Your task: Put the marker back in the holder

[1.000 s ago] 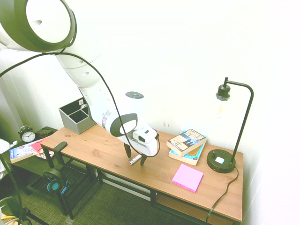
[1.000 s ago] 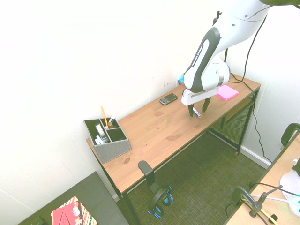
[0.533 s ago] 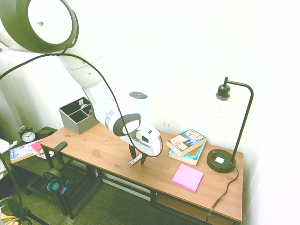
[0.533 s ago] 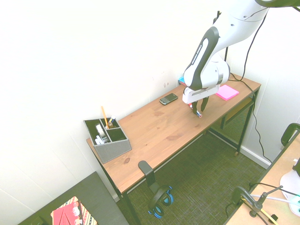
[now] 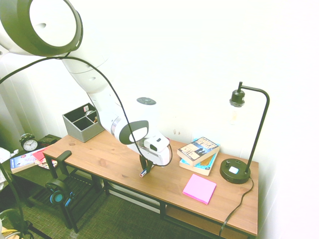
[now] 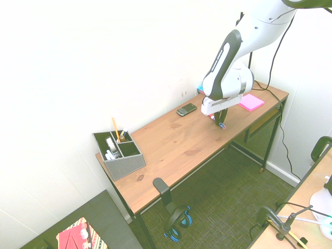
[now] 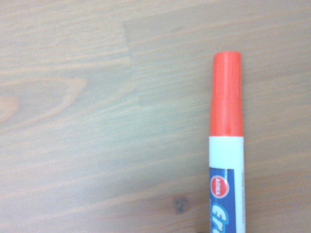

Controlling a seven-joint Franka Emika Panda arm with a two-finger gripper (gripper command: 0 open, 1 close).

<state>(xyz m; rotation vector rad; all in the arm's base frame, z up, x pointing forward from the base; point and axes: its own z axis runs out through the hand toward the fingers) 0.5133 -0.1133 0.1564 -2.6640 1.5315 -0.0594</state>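
On wrist view only: marker's (image 7: 226,150) printed label; phone (image 6: 187,109) only opposite lamp-less side.At wrist: marker (image 7: 226,150) label legible; phone (image 6: 187,109) only in second exterior view.

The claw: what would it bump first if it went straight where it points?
Probably the desk top under the claw, whose fingers pinch the marker. How big the gap is, I can't tell.

From here the wrist view's edge cuts off the far end of the marker (image 7: 226,155), the arm (image 6: 244,57) runs out of both room views, the stuff inside the organizer (image 6: 124,166) is too small to name, and the phone (image 6: 187,109) seems hidden behind the arm in the first exterior view.
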